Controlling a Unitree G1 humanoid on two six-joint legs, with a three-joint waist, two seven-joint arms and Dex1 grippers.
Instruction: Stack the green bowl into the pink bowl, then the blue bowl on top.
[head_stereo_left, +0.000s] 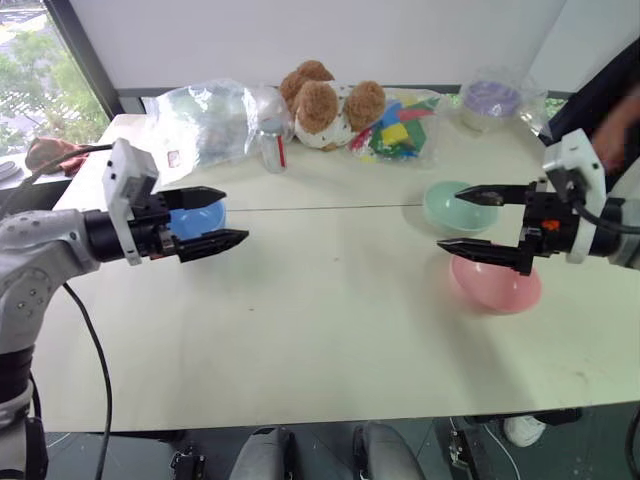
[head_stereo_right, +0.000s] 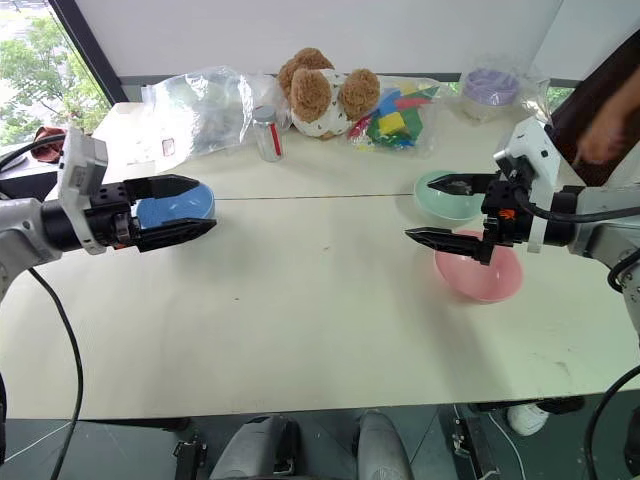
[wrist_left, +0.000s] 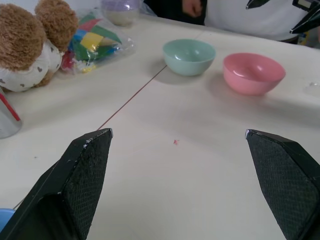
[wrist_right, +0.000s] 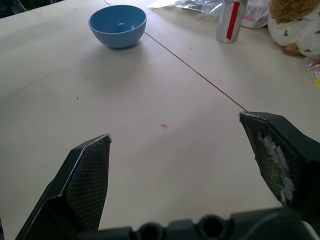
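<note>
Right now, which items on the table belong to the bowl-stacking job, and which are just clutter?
Job items:
green bowl
pink bowl
blue bowl

Clutter along the far edge:
teddy bear
bag of coloured blocks
small can
crumpled clear bag
wrapped lavender bowl

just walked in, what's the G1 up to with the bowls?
Nothing is stacked yet. The green bowl, pink bowl and blue bowl sit apart on the white table, all empty. The left gripper hovers open by the blue bowl, and the right gripper hovers open over the green and pink bowls. Neither holds anything. A teddy bear and bagged items lie along the far edge.
</note>
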